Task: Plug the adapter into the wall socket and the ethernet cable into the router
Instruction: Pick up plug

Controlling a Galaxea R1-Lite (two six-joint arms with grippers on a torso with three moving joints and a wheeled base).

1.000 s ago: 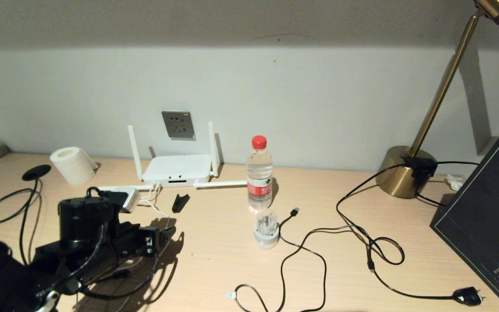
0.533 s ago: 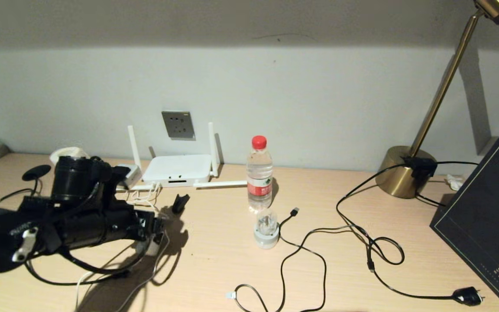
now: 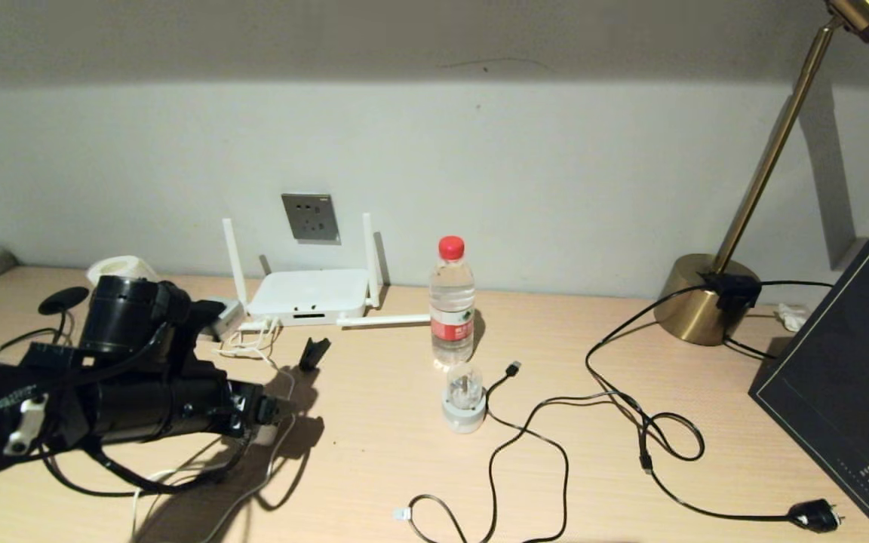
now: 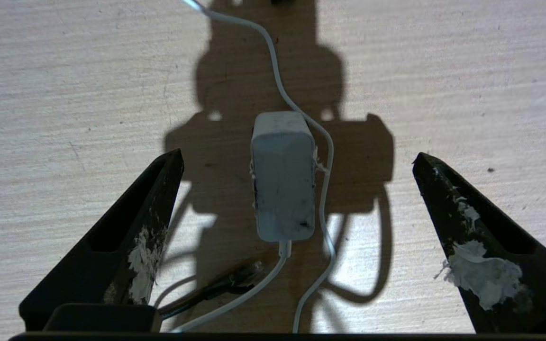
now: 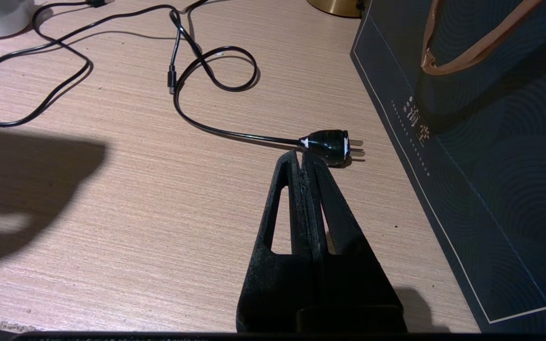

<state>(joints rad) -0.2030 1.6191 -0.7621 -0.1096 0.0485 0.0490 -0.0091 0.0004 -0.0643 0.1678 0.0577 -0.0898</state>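
Adapter (image 4: 283, 177) lies flat near the desk's (image 3: 631, 490) left front edge, between the spread jaws of the left gripper (image 4: 296, 161); light, rigid and smooth, best pinched across its 2 long sides, clear of the limp white cord (image 4: 273, 71)

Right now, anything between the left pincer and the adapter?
Nothing visible. The left pincer is open over the desk, and the adapter lies flat between its fingers, untouched, with a white cord and the end of a black cable alongside.

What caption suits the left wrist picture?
Open left gripper poised over the white adapter lying on the wooden table.
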